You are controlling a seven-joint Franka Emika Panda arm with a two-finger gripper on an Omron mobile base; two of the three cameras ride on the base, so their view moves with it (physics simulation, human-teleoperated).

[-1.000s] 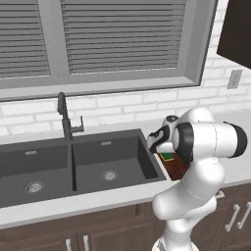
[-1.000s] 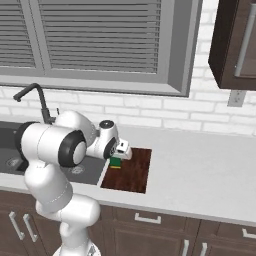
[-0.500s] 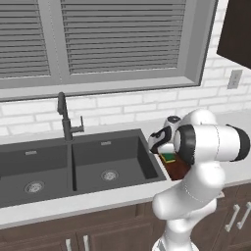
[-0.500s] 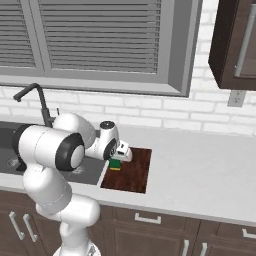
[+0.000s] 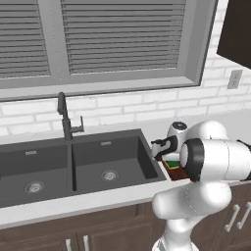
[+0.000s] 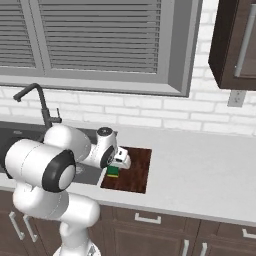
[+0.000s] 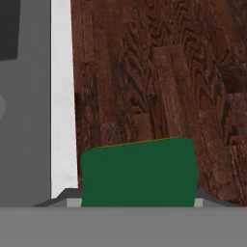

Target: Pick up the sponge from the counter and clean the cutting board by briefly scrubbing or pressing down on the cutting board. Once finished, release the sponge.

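Note:
The green-topped sponge (image 6: 113, 172) rests low over the left part of the dark reddish-brown cutting board (image 6: 136, 170), near the sink-side edge. My gripper (image 6: 116, 165) points down and is shut on the sponge. From the left base the sponge (image 5: 171, 163) sits under the gripper (image 5: 168, 155), and my arm covers most of the board (image 5: 180, 173). In the hand view the sponge (image 7: 139, 173) is at the bottom, hiding my fingertips, with the board's grain (image 7: 154, 72) beyond it. The counter (image 6: 200, 175) carries the board.
A dark grey double sink (image 5: 73, 166) lies just left of the board, parted from it by a thin strip of counter (image 7: 61, 96). A black faucet (image 5: 63, 117) stands behind the sink. The white brick wall and window are at the back.
The gripper and the sponge have slid slightly toward the front of the board. Board and base have stayed put.

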